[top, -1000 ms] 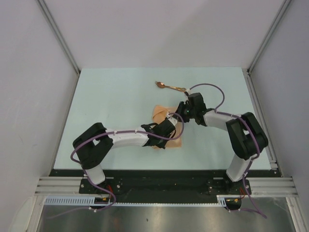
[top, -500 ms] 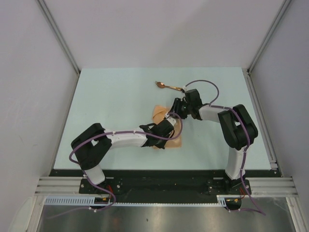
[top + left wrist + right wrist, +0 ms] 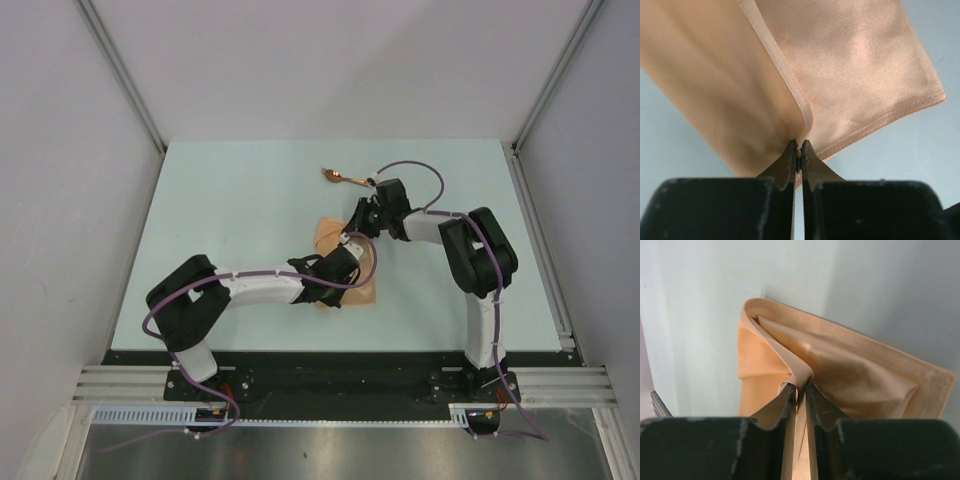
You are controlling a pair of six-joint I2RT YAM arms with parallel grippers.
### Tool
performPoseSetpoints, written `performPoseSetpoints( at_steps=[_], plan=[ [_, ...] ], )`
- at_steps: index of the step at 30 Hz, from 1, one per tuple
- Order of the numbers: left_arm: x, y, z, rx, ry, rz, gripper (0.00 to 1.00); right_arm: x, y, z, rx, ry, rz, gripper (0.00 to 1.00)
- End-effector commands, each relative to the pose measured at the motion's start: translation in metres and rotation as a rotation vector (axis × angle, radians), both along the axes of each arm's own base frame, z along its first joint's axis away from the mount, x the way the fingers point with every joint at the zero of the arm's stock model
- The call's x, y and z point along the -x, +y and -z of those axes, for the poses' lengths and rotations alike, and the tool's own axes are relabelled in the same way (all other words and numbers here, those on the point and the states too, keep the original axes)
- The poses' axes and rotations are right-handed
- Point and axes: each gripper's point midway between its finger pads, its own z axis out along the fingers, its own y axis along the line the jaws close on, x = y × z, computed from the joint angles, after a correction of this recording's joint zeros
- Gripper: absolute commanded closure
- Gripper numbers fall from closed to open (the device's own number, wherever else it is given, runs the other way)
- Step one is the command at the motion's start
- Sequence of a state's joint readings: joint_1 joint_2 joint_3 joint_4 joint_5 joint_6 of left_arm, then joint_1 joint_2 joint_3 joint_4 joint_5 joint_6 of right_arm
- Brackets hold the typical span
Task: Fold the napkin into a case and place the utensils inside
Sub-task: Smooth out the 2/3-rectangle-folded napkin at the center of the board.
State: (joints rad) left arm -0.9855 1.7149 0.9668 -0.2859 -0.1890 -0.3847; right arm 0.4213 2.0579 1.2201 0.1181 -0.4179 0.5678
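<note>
The peach-orange napkin [image 3: 326, 236] lies partly folded on the pale green table, between the two arms. My left gripper [image 3: 348, 252] is shut on a raised fold of the napkin [image 3: 850, 60], its fingertips [image 3: 791, 150] pressed together on the hem. My right gripper [image 3: 360, 226] comes in from the far right and is shut on another lifted fold of the napkin [image 3: 865, 370], with cloth bunched at the tips. Copper-gold utensils [image 3: 340, 177], a spoon bowl showing at the left end, lie on the table just beyond the right gripper.
The table [image 3: 230, 220] has metal rails along its left and right sides and grey walls beyond them. The right arm's elbow [image 3: 478, 250] rises above the table's right part. Purple cables loop over both arms.
The right arm's elbow has swung left and its gripper has shifted slightly left and farther back over the napkin. The left arm has hardly moved.
</note>
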Motion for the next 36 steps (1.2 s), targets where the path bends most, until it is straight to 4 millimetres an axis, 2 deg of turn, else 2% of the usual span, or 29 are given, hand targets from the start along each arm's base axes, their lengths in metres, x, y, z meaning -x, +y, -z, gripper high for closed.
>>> performPoseSetpoints(
  at_steps=[1, 6, 11, 14, 15, 16, 18, 19, 21, 23, 24, 27, 33, 34, 36],
  plan=[
    [0.007, 0.007, -0.007, 0.008, 0.023, -0.009, 1.0, -0.034, 0.017, -0.037, -0.096, -0.113, 0.021, 0.85],
    [0.009, 0.008, -0.008, 0.006, 0.037, -0.012, 1.0, -0.043, 0.025, -0.036, -0.157, -0.11, 0.016, 0.89],
    [0.011, 0.003, -0.009, 0.02, 0.054, -0.006, 0.99, -0.043, 0.027, -0.02, -0.164, -0.083, -0.003, 0.89],
    [0.013, -0.002, -0.016, 0.037, 0.069, 0.007, 0.8, -0.041, 0.027, -0.014, -0.167, -0.075, -0.021, 0.87],
    [0.012, -0.003, -0.021, 0.046, 0.07, 0.009, 0.66, -0.041, 0.026, -0.012, -0.164, -0.07, -0.017, 0.86],
    [0.01, -0.003, -0.027, 0.066, 0.069, 0.006, 0.62, -0.04, 0.025, -0.012, -0.166, -0.068, -0.022, 0.85],
    [0.011, -0.012, -0.053, 0.169, 0.083, 0.024, 0.53, -0.04, 0.024, -0.013, -0.163, -0.067, -0.025, 0.83],
    [0.006, -0.011, -0.063, 0.215, 0.098, 0.012, 0.51, -0.039, 0.024, -0.013, -0.164, -0.058, -0.033, 0.81],
    [0.005, -0.015, -0.093, 0.336, 0.115, 0.018, 0.49, -0.039, 0.023, -0.014, -0.151, -0.057, -0.04, 0.75],
    [-0.01, -0.007, -0.114, 0.421, 0.109, -0.023, 0.48, -0.036, 0.023, -0.018, -0.143, -0.047, -0.049, 0.67],
    [-0.016, 0.0, -0.13, 0.481, 0.105, -0.034, 0.48, -0.036, 0.022, -0.02, -0.137, -0.049, -0.053, 0.65],
    [-0.034, 0.015, -0.153, 0.57, 0.086, -0.083, 0.51, -0.036, 0.019, -0.032, -0.111, -0.051, -0.062, 0.58],
    [-0.064, 0.039, -0.157, 0.63, 0.083, -0.189, 0.55, -0.029, 0.015, -0.045, -0.078, -0.033, -0.073, 0.47],
    [-0.068, 0.04, -0.156, 0.639, 0.088, -0.203, 0.55, -0.024, 0.01, -0.041, -0.053, -0.007, -0.073, 0.46],
    [-0.074, 0.042, -0.154, 0.635, 0.091, -0.227, 0.56, -0.021, 0.007, -0.045, -0.038, -0.002, -0.071, 0.45]
  ],
)
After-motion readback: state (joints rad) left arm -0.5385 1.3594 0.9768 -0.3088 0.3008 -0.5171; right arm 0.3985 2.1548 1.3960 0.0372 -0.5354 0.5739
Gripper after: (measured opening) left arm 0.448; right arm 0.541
